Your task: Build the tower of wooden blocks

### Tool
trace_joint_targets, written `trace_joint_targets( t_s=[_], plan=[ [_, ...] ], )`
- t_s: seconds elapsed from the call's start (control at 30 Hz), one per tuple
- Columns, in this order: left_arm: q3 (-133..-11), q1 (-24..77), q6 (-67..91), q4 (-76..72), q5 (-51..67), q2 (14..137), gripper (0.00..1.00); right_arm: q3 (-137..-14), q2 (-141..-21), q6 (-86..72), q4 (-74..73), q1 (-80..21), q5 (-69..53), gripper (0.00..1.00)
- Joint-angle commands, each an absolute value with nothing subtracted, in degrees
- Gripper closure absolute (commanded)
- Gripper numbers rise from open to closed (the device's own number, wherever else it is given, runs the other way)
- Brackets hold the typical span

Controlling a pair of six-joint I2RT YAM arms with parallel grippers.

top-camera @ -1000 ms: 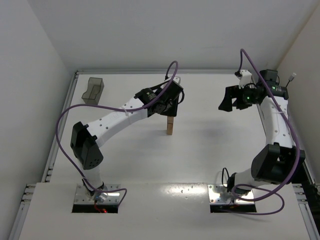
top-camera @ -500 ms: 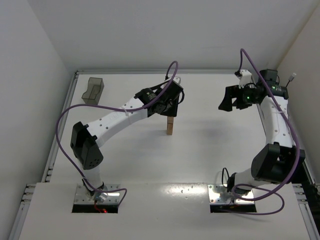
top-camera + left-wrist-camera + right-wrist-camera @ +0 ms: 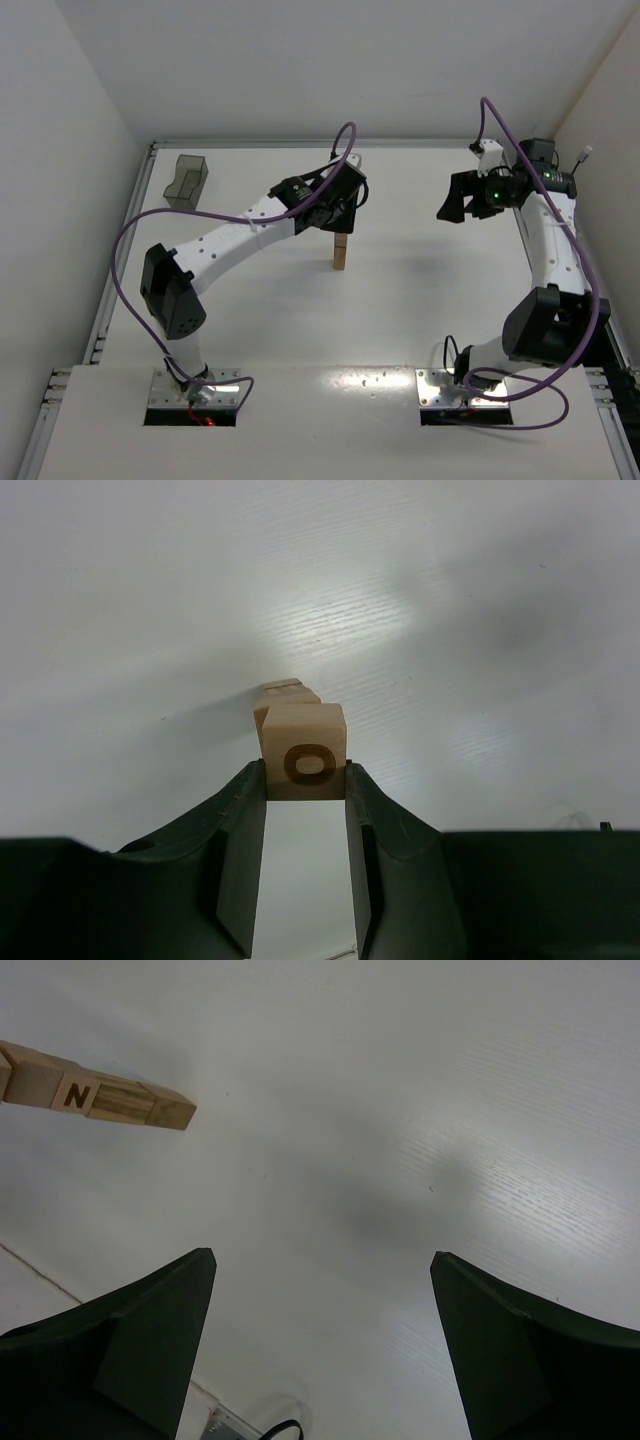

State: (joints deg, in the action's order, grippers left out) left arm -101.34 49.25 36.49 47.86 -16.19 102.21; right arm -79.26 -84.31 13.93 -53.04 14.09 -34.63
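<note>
The tower [image 3: 341, 252] is a narrow upright column of tan wood blocks in the middle of the table. My left gripper [image 3: 341, 226] hangs directly over it. In the left wrist view the left gripper [image 3: 305, 772] is shut on the top block [image 3: 306, 750], whose ring-marked face looks up; both fingertips touch its sides. A lower block [image 3: 284, 691] peeks out behind it. My right gripper [image 3: 452, 202] is open and empty, held up at the right. In the right wrist view, where the right gripper [image 3: 320, 1262] is wide open, the tower [image 3: 96, 1096] shows at the upper left with an N face.
A translucent dark-grey plastic bin [image 3: 186, 180] stands at the back left corner. White walls close in the table on the left, back and right. The left arm's purple cable loops over the left side.
</note>
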Motion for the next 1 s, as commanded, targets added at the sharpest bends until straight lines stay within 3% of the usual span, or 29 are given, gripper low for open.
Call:
trace_joint_targets(
  t_s=[0.0, 0.1, 0.97],
  plan=[
    [-100.55, 49.83, 36.47, 47.29, -16.79, 100.11, 0.89, -81.91, -84.46, 14.59, -52.91, 13.8, -36.39, 0.14],
    [-100.55, 49.83, 36.47, 47.29, -16.79, 100.11, 1.0, -81.91, -84.46, 14.59, -52.91, 13.8, -36.39, 0.14],
    [-100.55, 49.83, 37.0, 47.29, -18.02, 99.05, 1.0, -81.91, -84.99, 14.59, -52.91, 12.74, -36.39, 0.14]
  ],
)
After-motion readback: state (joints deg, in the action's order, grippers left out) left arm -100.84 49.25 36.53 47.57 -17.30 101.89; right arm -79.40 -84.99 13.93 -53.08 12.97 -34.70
